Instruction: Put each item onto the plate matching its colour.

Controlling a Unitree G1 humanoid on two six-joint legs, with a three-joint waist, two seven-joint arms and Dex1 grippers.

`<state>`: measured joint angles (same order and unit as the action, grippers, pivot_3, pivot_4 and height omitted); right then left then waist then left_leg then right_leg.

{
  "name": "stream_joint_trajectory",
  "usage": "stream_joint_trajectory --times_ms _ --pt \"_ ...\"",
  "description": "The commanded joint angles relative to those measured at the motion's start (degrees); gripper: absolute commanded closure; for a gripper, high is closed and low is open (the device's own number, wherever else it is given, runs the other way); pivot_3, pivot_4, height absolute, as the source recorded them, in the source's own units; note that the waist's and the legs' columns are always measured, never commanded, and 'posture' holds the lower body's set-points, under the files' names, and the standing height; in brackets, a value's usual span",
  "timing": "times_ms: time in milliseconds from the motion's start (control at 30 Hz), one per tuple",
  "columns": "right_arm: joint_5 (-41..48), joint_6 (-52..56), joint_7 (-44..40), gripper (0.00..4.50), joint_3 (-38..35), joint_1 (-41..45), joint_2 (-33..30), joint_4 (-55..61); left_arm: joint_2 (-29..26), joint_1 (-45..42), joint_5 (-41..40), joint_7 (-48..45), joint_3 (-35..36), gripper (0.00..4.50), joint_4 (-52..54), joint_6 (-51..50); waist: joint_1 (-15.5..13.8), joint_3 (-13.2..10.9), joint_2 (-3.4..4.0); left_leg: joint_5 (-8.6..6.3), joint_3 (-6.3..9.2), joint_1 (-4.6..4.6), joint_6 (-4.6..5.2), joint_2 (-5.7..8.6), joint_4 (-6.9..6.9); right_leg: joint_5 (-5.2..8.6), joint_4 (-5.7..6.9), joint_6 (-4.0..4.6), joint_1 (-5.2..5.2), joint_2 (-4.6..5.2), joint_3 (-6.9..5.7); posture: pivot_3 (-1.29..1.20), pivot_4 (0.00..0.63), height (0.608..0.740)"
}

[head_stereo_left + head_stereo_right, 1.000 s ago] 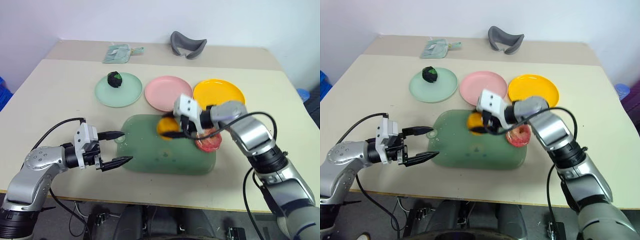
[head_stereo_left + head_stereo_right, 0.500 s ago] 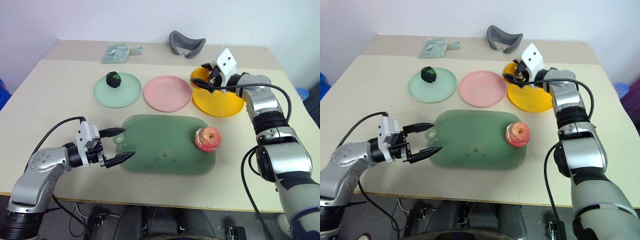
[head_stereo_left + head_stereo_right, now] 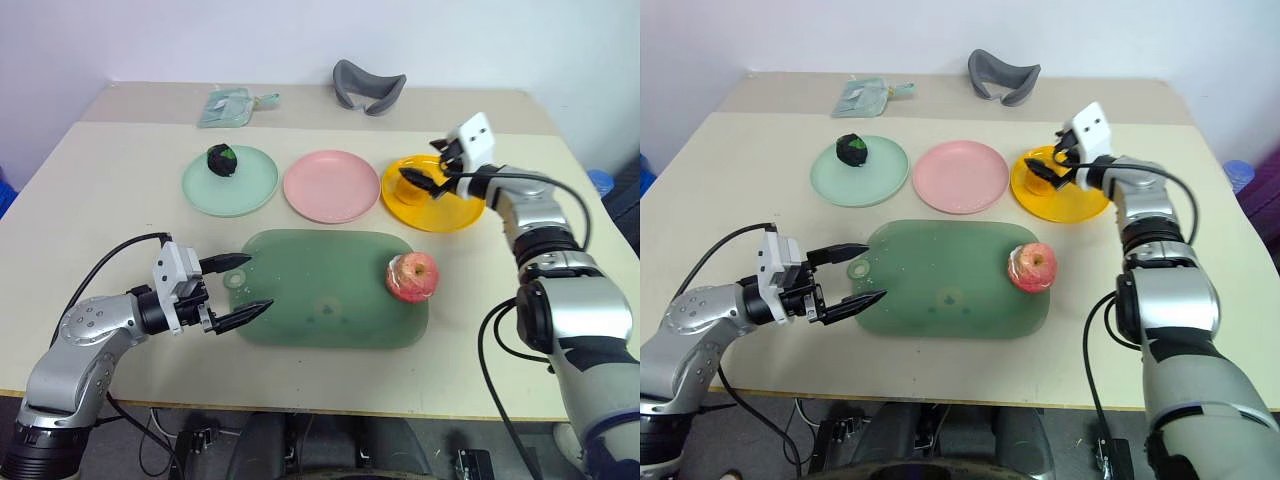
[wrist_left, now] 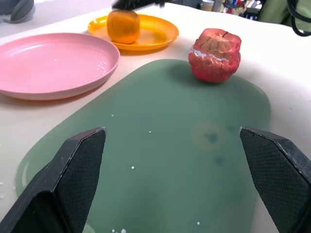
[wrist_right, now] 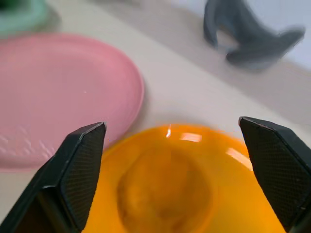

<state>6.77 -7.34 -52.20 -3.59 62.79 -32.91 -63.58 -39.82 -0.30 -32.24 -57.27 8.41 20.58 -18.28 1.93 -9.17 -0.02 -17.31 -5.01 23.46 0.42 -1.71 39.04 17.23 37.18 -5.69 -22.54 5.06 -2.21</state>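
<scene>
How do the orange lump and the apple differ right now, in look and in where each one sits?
The orange lump is smooth and orange-yellow; the apple is pink-red and rough-skinned. The orange lump sits on the yellow plate, matching its colour; the apple sits on the green cutting board, not on the pink plate. Both stand free, with neither one gripped.

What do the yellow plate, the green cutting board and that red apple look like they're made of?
Yellow plate: likely hard plastic, glossy, with bright highlights on its surface.
Green cutting board: seemingly translucent plastic, smooth with a soft sheen.
Red apple: probably a toy of foam or soft plastic, matte, its skin cracked and flaking pale.
</scene>
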Motion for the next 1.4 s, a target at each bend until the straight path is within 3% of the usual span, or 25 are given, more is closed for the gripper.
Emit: stream_joint_trajectory --times_ms 33,167,400,733,933,1233,1333,1400 --pt "8.6 12.7 -9.5 0.03 -2.9 -10.1 -4.4 23.9 0.1 -1.2 -0.8 -0.6 -0.2 0.0 0.6 0.3 -0.6 0.0 -0.01 0.0 0.07 0.0 0.0 -0.01 0.0 0.0 0.0 0.0 0.05 0.02 0.0 0.0 0.15 0.74" --pt "19.3 33.4 -13.0 0.03 -5.0 -31.2 -11.5 55.6 -0.1 -2.8 -0.7 -2.2 -1.6 0.0 -1.0 0.3 -1.8 0.0 -0.02 -0.01 0.17 0.01 0.02 0.0 0.02 0.0 -0.01 0.0 0.12 0.11 -0.03 0.0 0.15 0.74" --pt "26.5 46.8 -6.0 0.03 -8.9 -46.4 -12.6 75.6 -0.4 -6.4 -0.5 -5.0 -3.0 0.0 -4.3 0.1 -1.0 0.0 0.02 -0.08 0.09 -0.09 0.14 -0.02 0.07 0.0 0.0 0.0 0.11 0.07 0.01 0.0 0.15 0.74" --pt "31.0 49.5 0.0 0.03 -10.3 -54.4 -9.5 85.2 -0.6 -7.9 -0.6 -6.1 -3.2 0.0 -5.0 -0.7 -1.6 0.0 0.0 -0.04 0.1 -0.06 0.07 0.03 0.08 0.0 -0.02 0.0 0.12 0.0 0.04 0.0 0.15 0.74" --pt "25.9 43.9 -0.1 0.03 -6.7 -58.4 -9.9 83.8 -0.8 -8.1 -0.5 -6.4 -3.0 0.0 -4.8 -1.2 -1.4 0.0 -0.01 -0.07 0.11 -0.06 0.12 0.03 0.08 0.0 -0.02 0.0 0.12 -0.03 0.04 0.0 0.15 0.74" --pt "20.5 36.5 1.3 0.03 -3.8 -57.3 -8.5 79.9 -0.9 -7.3 -0.5 -6.3 -2.6 0.0 -4.5 -1.3 -1.4 0.0 -0.01 -0.04 0.11 -0.06 0.07 0.03 0.09 0.0 -0.02 0.0 0.12 -0.06 0.0 0.0 0.15 0.74" --pt "20.1 35.2 1.3 1.26 -3.6 -56.6 -7.8 79.1 -0.9 -6.9 -0.6 -6.3 -2.3 0.0 -4.4 -1.3 -1.4 0.0 -0.01 -0.03 0.11 -0.06 0.06 0.03 0.09 0.0 -0.01 0.0 0.11 -0.07 -0.01 0.0 0.15 0.74" --pt "20.3 34.3 1.3 1.61 -3.7 -55.5 -7.2 78.7 -1.0 -6.6 -0.6 -6.1 -2.1 0.0 -4.3 -1.3 -1.4 0.0 -0.01 -0.03 0.11 -0.06 0.06 0.03 0.09 0.0 -0.01 0.0 0.11 -0.07 -0.01 0.0 0.15 0.74"
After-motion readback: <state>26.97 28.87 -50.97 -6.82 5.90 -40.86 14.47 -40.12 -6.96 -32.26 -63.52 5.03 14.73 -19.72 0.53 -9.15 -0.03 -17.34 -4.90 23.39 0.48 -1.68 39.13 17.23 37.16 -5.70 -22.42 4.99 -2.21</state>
